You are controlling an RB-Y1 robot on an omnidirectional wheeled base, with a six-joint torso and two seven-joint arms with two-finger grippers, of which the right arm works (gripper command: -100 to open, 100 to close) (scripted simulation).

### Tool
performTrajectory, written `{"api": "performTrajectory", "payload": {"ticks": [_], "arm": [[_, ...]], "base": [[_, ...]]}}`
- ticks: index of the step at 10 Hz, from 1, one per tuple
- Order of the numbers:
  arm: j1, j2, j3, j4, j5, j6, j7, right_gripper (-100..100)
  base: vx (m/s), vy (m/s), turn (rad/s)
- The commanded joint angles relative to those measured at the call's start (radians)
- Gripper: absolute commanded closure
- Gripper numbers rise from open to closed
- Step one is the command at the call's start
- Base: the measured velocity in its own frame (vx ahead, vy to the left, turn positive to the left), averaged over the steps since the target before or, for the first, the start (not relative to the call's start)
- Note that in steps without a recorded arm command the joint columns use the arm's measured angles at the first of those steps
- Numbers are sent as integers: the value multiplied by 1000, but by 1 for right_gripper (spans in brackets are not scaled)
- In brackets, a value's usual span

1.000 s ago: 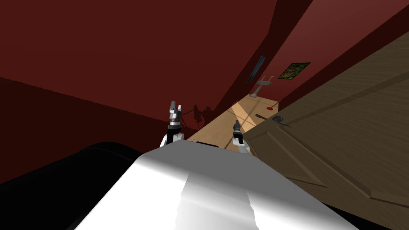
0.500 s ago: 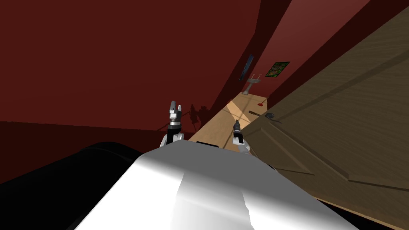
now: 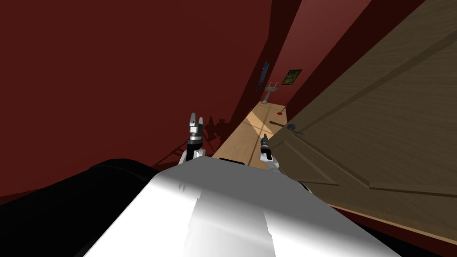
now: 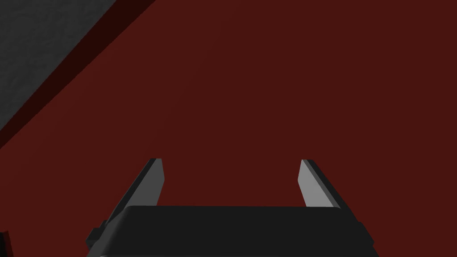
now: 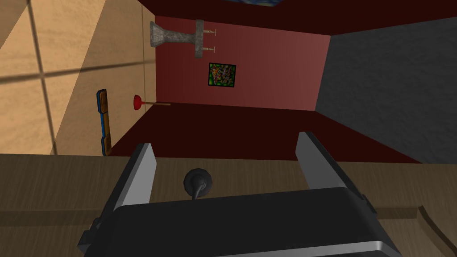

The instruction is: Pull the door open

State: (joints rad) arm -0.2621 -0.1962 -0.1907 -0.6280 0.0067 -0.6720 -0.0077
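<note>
A brown panelled door [image 3: 384, 120] stands ajar on my right, its free edge close to my right arm. Its dark round handle [image 3: 292, 127] sits near that edge. My right gripper [image 3: 264, 137] is still well away from the handle. In the right wrist view the right gripper [image 5: 227, 151] is open, and the handle [image 5: 197, 182] shows between its fingers but lies beyond them. My left gripper [image 3: 196, 117] is raised on the left, and in the left wrist view the left gripper [image 4: 230, 167] is open.
A dark red wall [image 3: 134, 67] runs close along my left. Past the door's edge, a tan tiled floor [image 3: 243, 134] leads to a pedestal sink [image 5: 178, 35], a framed picture [image 5: 222, 75], a red plunger [image 5: 138, 102] and a blue-and-brown brush [image 5: 103, 120].
My whole view has swung, so the room beyond has slid left and the door takes up more of the right. The handle now shows nearer my right gripper. Both arms hold their pose.
</note>
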Motion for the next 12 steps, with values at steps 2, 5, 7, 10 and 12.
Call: {"api": "performTrajectory", "payload": {"ticks": [2, 5, 7, 10, 12], "arm": [[-8, -1, 1, 14, -6, -5, -2, -100], [-14, -2, 2, 26, -12, -8, -4, -100], [-19, -2, 3, 34, -15, -10, -5, -100], [-24, -3, 4, 44, -20, -13, -7, -100], [-28, -3, 4, 49, -22, -15, -8, -100]], "base": [[186, 19, -248], [188, 28, -266], [206, 18, -248], [178, 15, -277], [211, 53, -276]]}}
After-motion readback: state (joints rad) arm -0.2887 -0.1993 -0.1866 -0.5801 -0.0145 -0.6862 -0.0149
